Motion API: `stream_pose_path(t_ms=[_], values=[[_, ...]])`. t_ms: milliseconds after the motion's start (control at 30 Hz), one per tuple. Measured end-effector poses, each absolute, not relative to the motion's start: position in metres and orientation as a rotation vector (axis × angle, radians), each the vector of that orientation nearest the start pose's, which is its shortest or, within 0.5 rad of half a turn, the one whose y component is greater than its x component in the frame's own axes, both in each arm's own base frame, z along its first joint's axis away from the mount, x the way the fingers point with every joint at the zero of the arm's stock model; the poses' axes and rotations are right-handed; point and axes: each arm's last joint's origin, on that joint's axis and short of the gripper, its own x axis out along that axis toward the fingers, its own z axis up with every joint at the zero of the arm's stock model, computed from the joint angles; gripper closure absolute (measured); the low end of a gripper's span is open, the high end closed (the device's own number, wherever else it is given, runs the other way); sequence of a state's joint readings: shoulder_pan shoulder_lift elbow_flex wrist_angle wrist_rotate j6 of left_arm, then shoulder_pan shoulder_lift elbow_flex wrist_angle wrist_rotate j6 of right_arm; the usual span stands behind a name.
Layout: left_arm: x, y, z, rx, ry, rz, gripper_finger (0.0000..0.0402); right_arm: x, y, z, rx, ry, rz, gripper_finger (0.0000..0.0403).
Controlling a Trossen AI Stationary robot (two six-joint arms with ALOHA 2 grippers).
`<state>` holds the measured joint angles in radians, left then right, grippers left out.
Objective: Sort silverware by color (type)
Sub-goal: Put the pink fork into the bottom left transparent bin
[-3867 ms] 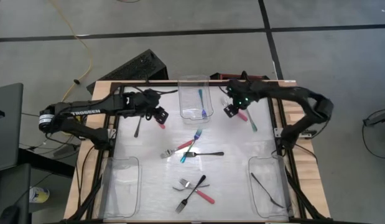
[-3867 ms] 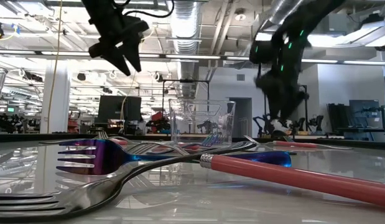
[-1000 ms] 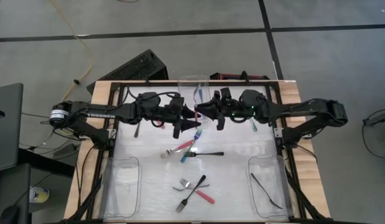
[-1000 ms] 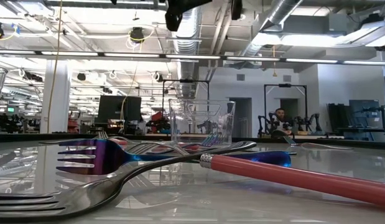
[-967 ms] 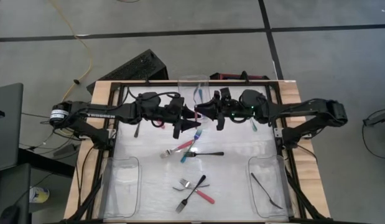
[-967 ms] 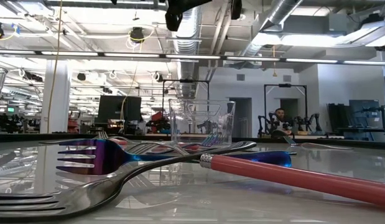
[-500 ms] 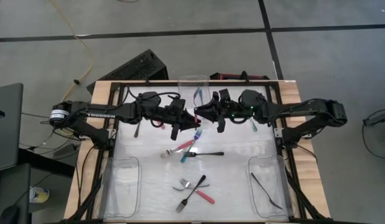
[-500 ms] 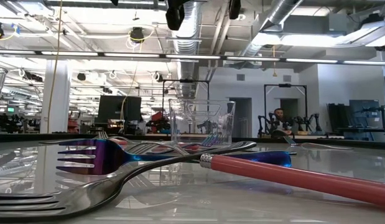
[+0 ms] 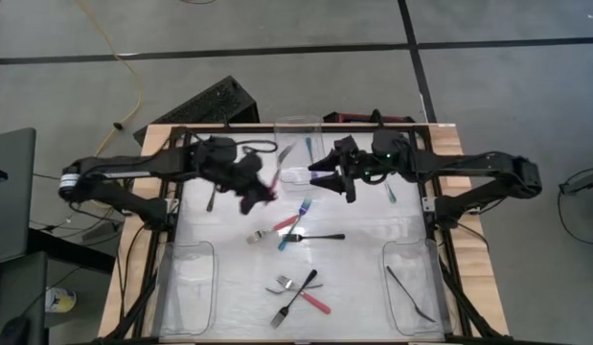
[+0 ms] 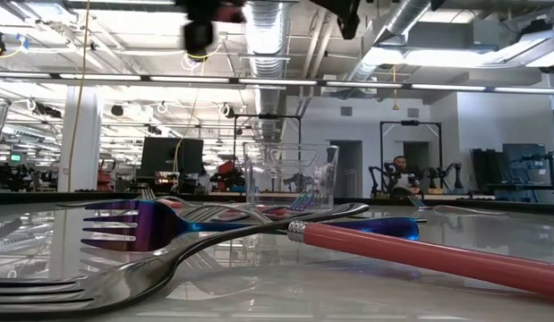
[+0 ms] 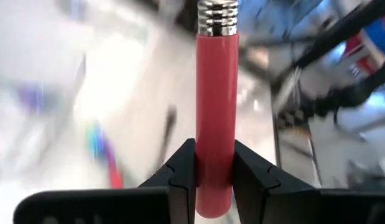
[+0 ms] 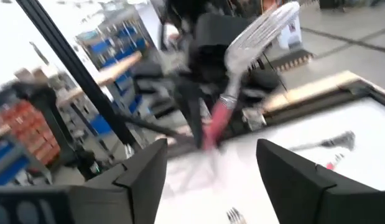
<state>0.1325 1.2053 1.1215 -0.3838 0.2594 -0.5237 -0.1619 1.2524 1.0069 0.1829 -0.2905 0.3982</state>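
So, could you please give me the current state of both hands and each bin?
left hand: shut on the red-handled fork, held above the table
right hand: open, empty
far bin: holds a teal-handled fork
near right bin: holds a black fork
near left bin: looks empty

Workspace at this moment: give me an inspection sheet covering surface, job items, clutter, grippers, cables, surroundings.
Surface: white table, wooden edges.
Job's things: red-handled fork held in the air; more forks mid-table and near the front; black fork in the right bin; blue-handled fork in the far bin.
Clutter: nothing seen.
Grippers: left gripper shut on the red-handled fork; right gripper open, empty, by the far bin.
Cables: yellow cable on floor.
Surroundings: person far behind.
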Motion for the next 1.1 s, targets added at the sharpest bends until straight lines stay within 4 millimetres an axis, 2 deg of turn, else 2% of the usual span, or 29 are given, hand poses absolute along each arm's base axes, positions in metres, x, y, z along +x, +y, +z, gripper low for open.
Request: stream_pose_path(t_ms=[100,200,400,500,600,833,1000,1100], values=[[0.228,0.005,0.342,-0.772,0.716,0.026,0.0351,0.281,-0.036,0.34,0.375,0.161,0.107,0.0128],[0.203,-0.029,0.337,-0.896,0.887,0.114,0.0351,0.281,-0.032,0.33,0.33,0.253,0.113,0.0128],[0.167,-0.109,0.338,-1.137,0.944,0.209,0.0351,0.291,-0.025,0.311,0.239,0.352,0.145,0.0127],[0.151,-0.145,0.329,-1.236,0.994,0.284,0.0351,0.298,-0.024,0.306,0.205,0.35,0.157,0.0127],[0.139,-0.172,0.316,-1.259,1.04,0.361,0.0351,0.303,-0.024,0.303,0.198,0.341,0.158,0.0127],[0.126,-0.21,0.273,-1.121,1.212,0.602,0.0351,0.31,-0.021,0.3,0.343,0.333,0.149,0.0127],[0.125,-0.229,0.25,-1.067,1.418,0.689,0.0351,0.312,-0.006,0.305,0.471,0.307,0.184,0.0127],[0.126,-0.242,0.236,-1.041,1.469,0.717,0.0351,0.314,0.009,0.312,0.517,0.243,0.212,0.0127]])
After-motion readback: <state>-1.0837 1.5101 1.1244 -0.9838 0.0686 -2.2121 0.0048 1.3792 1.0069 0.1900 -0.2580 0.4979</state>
